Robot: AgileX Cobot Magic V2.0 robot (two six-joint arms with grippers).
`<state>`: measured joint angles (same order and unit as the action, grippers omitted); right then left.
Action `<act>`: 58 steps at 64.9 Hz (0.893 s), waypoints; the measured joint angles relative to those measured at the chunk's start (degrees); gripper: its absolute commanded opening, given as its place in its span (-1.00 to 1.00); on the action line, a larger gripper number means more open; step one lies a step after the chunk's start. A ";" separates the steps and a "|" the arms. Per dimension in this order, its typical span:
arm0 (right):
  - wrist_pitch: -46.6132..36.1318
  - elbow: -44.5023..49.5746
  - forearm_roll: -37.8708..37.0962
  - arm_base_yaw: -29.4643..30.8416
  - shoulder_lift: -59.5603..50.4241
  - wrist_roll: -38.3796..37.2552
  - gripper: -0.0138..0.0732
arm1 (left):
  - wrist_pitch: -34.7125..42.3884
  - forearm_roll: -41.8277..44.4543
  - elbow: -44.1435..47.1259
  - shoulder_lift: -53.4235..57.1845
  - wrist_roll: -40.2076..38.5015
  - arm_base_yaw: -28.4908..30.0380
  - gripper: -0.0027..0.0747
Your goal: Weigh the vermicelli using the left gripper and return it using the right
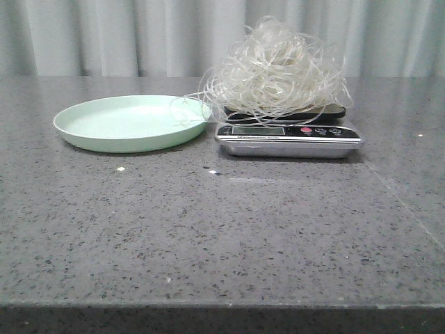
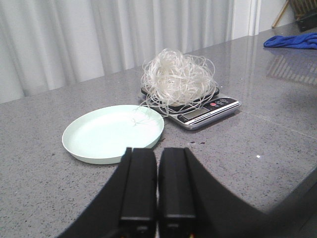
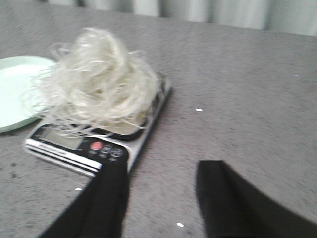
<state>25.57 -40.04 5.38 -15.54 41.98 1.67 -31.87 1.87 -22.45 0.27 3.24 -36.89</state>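
The vermicelli is a fluffy whitish tangle resting on the kitchen scale, with a few strands trailing onto the mint-green plate to its left. It also shows in the left wrist view and in the right wrist view. Neither gripper shows in the front view. My left gripper is shut and empty, held back on the near side of the plate. My right gripper is open and empty, near the scale's front corner, blurred.
The scale has a display and a red button on its front strip. A blue cloth lies at the far edge of the grey speckled table. A pale curtain hangs behind the table.
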 measured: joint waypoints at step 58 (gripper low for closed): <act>18.43 -52.99 -0.14 -7.95 57.65 0.26 0.69 | 0.00 0.00 0.26 0.00 0.00 0.00 -0.58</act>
<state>44.01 -93.03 5.24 -23.49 99.63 1.93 -31.87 1.87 -22.19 0.27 3.24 -36.89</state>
